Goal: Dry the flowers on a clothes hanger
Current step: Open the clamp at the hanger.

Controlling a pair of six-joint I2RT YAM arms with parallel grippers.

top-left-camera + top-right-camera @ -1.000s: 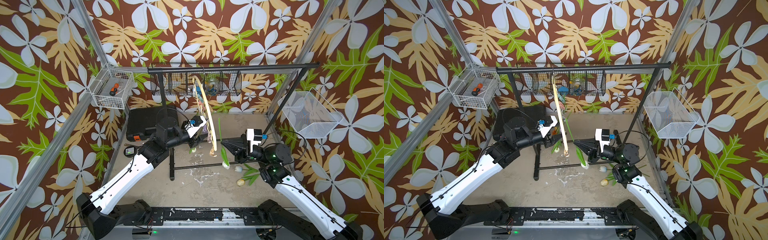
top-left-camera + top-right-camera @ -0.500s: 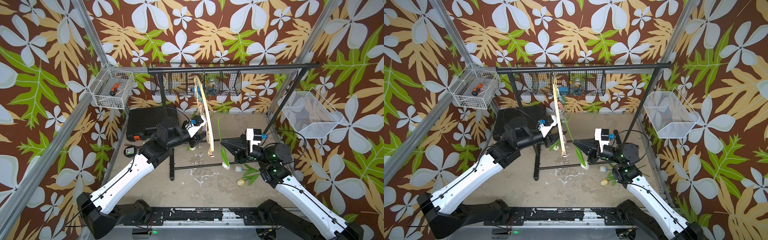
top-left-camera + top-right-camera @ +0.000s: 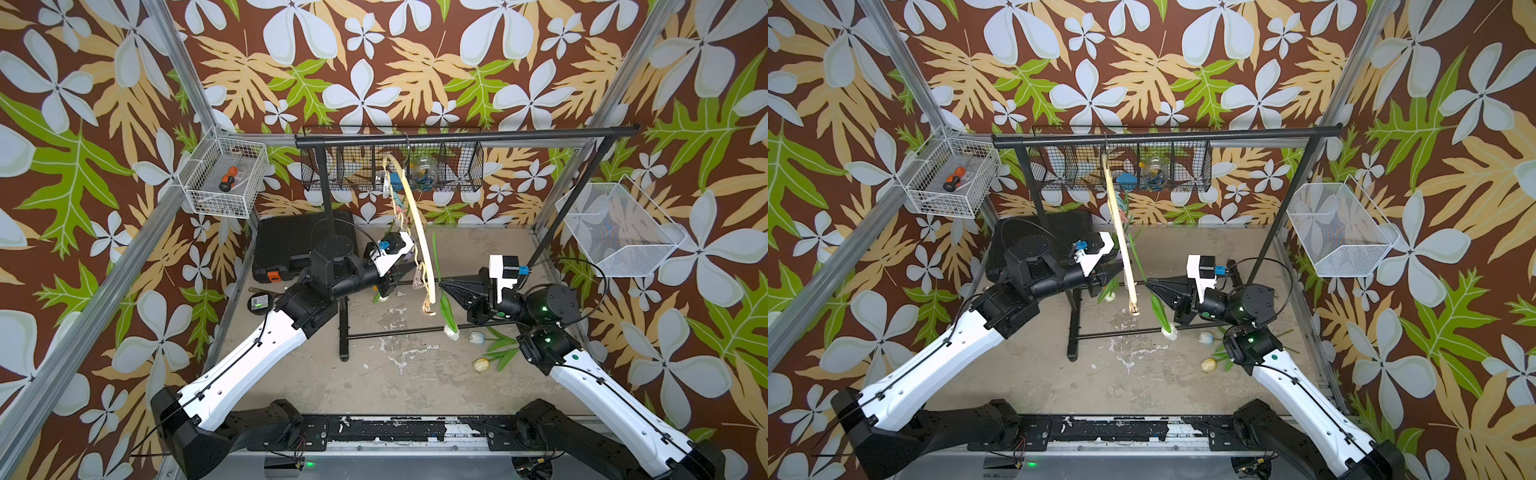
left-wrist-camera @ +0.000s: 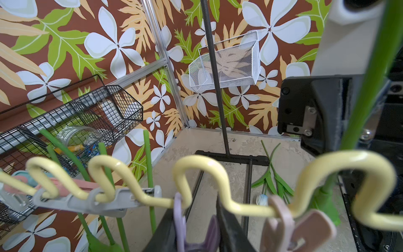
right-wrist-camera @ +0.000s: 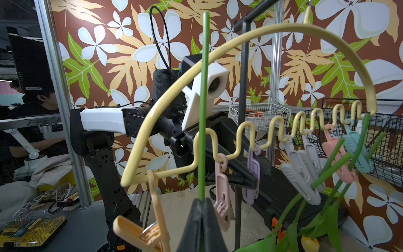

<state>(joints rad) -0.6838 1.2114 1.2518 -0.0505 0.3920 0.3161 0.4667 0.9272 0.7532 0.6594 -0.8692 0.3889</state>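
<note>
Your right end effector (image 5: 201, 201) is clamping a tulip stem (image 5: 204, 87). Your left end effector (image 4: 197, 220) is straddling a lilac clothespin (image 4: 180, 218), grip unclear.

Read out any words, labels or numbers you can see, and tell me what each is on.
None can be read.
Green label on the round black disc: too small to read.
Small yellow sticker on the black arm column: blurred.
Print on the yellow case: blurred.
</note>
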